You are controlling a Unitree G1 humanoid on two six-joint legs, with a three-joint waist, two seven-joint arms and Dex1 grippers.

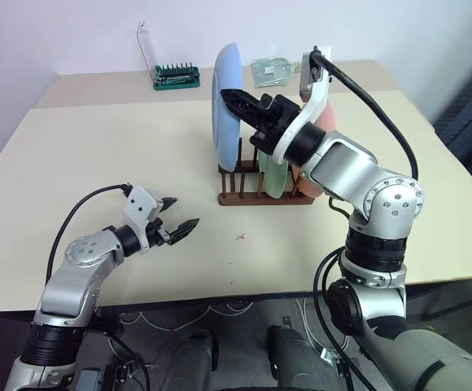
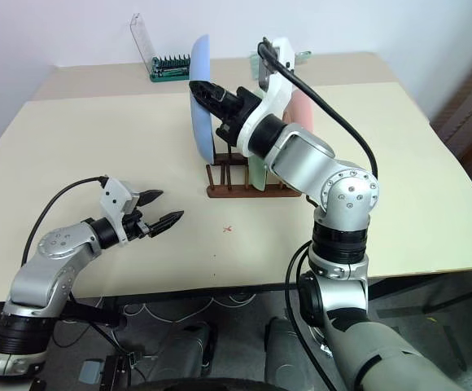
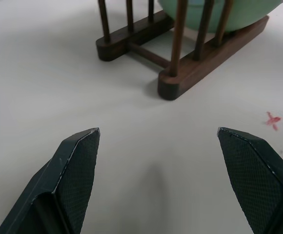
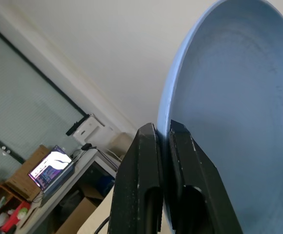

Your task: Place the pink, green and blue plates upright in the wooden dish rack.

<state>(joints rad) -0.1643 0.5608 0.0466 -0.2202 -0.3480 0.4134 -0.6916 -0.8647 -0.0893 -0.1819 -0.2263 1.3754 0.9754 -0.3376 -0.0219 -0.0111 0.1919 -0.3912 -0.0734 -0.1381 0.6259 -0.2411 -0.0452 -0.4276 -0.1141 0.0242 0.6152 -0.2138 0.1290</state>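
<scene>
Holding the blue plate (image 1: pixel 225 106) by its rim, my right tool (image 1: pixel 234 98) has its two black fingers pinched together on the edge, as the right wrist view shows plainly. The plate stands upright at the left end of the wooden dish rack (image 1: pixel 256 195), upper centre of the frame; I cannot tell whether its lower edge is seated between the pegs. The green plate (image 1: pixel 273 181) stands in the rack just right of it, and the pink plate (image 1: pixel 327 116) shows behind my right forearm, further right. My left tool (image 1: pixel 177 218) hangs in the lower left of the frame with its fingers spread wide apart, holding nothing, pointed toward the rack.

My worry is the release. If the blue plate's lower edge sits on a rail rather than in a slot, letting go could send it toppling left onto the counter (image 1: pixel 98 155). Pushing it sideways could also skid the light rack or knock the green plate. The grip is on a thin rim, so a twist of the wrist could pivot the plate.

The counter is pale beige and matte, with a small red cross mark (image 1: pixel 240 237) near the centre. A green screwdriver-bit holder (image 1: pixel 176 76) with a clear lid sits at the far edge, upper left of centre, before a plain white wall.
</scene>
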